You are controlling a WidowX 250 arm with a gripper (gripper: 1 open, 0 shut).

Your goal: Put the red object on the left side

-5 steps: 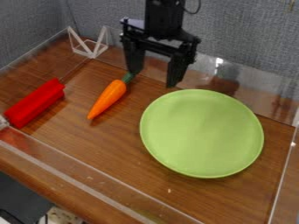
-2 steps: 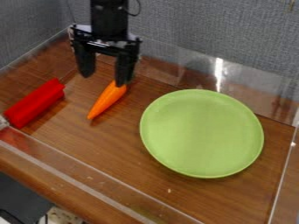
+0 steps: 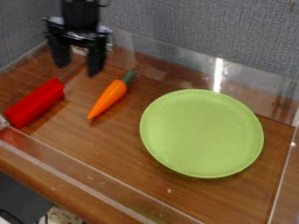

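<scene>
A black robot hand (image 3: 77,59) hung wide open and empty above the brown wooden desk (image 3: 82,149). The glossy red elongated block (image 3: 34,102) lay at the desk's left edge, below it.

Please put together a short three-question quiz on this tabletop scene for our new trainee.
1. True or false: the hand is gripping the red object.
2. Which item lies nearest the green plate? A) the red object B) the carrot C) the white wire stand
3. Fill in: the carrot's green tip points toward the ____ of the table.

Key
1. False: the hand hangs open above and behind the red object, holding nothing.
2. B.
3. Back, away from the camera.
</scene>
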